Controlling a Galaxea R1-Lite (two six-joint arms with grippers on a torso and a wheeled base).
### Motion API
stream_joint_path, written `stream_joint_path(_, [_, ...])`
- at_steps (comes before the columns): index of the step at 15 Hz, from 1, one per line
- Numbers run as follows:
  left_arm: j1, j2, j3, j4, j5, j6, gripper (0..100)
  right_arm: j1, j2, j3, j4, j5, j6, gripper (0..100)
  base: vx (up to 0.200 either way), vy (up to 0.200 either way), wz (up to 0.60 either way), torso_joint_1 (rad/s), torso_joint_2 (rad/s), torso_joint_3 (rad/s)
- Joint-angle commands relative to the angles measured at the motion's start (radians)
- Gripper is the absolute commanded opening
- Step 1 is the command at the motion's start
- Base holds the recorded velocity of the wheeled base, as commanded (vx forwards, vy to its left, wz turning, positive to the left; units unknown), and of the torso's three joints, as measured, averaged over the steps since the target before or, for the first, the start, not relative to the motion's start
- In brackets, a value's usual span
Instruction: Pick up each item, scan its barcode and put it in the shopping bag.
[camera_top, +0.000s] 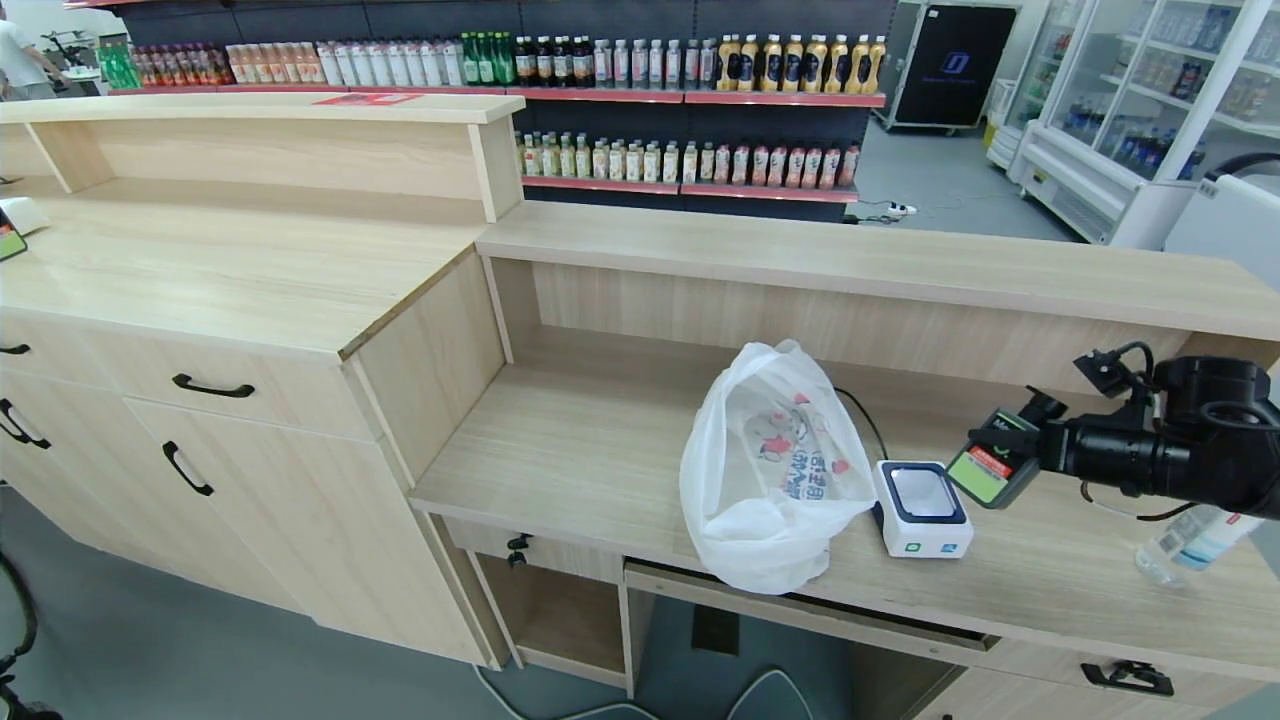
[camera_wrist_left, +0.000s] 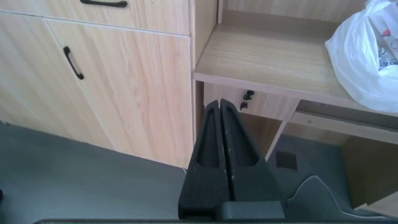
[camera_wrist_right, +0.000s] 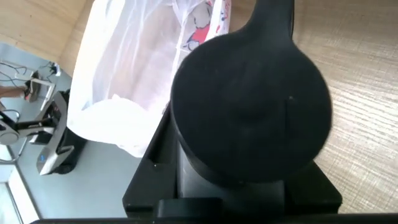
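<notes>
In the head view, we see the right end effector (camera_top: 1002, 452) held above the surface (camera_top: 590, 440), clamped on a small green packet (camera_top: 983, 472) with a red label. The packet hangs tilted in the air just beside the scanner (camera_top: 921, 506), on the scanner's right side and a little above it, with its flat face turned partly toward the scanner's window. The scanner sits on the surface, touching or nearly touching the white shopping bag (camera_top: 775, 470); we cannot tell which. The bag stands at the front edge of the surface, mouth up, its lower part bulging over the edge. A clear bottle (camera_top: 1195, 540) lies on the surface farther right, below the right arm. Shelves of drinks (camera_top: 690, 70) line the room behind.

In the left wrist view, we see the left end effector (camera_wrist_left: 220, 115) with its two dark fingers pressed flat together and nothing between them. It is held high over the grey floor (camera_wrist_left: 74, 180), in front of the wooden cabinet door (camera_wrist_left: 124, 81), well apart from the shopping bag (camera_wrist_left: 367, 56) on the surface (camera_wrist_left: 267, 56).

In the right wrist view, a dark round part of the packet close to the lens hides the fingers, so from here we cannot tell their grip. Beyond it lie the shopping bag (camera_wrist_right: 130, 74) and the wood grain of the surface (camera_wrist_right: 360, 87)
</notes>
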Motion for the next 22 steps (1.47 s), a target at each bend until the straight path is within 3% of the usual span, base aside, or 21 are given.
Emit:
stream_joint_path(1, [0.000, 0.000, 0.000, 0.000, 0.000, 0.000, 0, 0.019, 0.038, -0.033, -0.002, 0.000, 0.000, 0, 0.000, 0.000, 0.00, 0.000, 0.00, 0.000])
stream_joint_path(22, [0.000, 0.000, 0.000, 0.000, 0.000, 0.000, 0, 0.107, 0.171, -0.141, -0.029, -0.010, 0.003, 0, 0.000, 0.000, 0.00, 0.000, 0.00, 0.000])
